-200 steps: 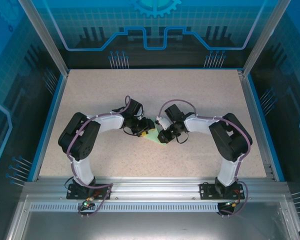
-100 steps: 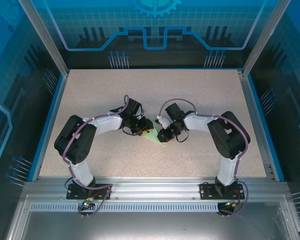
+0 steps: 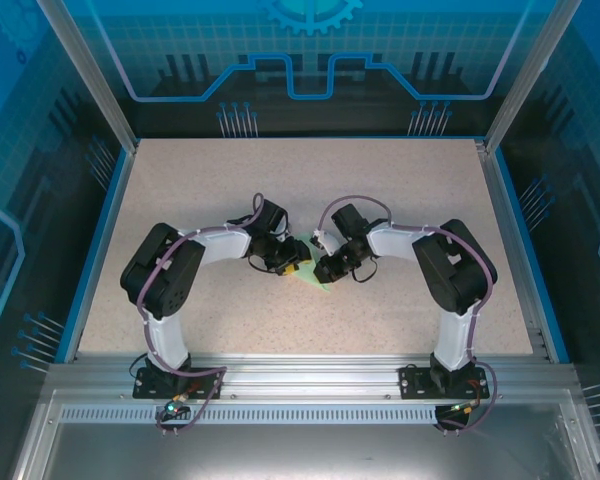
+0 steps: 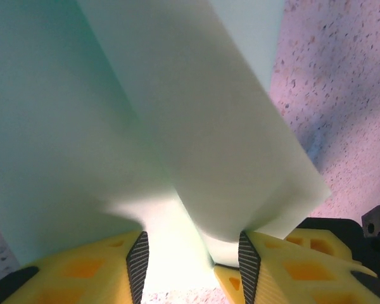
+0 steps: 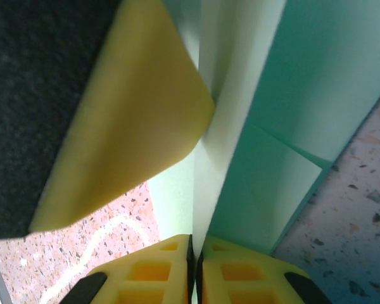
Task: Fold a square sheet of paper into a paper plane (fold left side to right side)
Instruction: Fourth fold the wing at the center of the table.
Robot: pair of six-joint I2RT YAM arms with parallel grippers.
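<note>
The square sheet of paper point(image 3: 316, 279) is pale mint-green and partly folded. It lies at the table's middle, between the two grippers. In the left wrist view a raised flap of the sheet point(image 4: 202, 126) arches over my left gripper point(image 4: 193, 261). That gripper's jaws stand apart, and the flap's edge rests against the right pad point(image 4: 247, 263). My right gripper point(image 5: 197, 253) is shut on an upright edge of the sheet point(image 5: 231, 114), with folded layers to its right point(image 5: 285, 183). In the top view the left gripper point(image 3: 299, 268) and the right gripper point(image 3: 325, 270) nearly touch over the sheet.
A yellow finger of the left gripper point(image 5: 133, 120) crowds close in front of the right wrist camera. The speckled table point(image 3: 400, 190) is bounded by a blue rim point(image 3: 100, 240) and transparent walls. Both arm bases sit on the metal rail point(image 3: 300, 385) at the near edge.
The left arm's elbow swung out to the left and came back right. Both grippers stayed together at the paper, and less of the sheet shows below them now.
</note>
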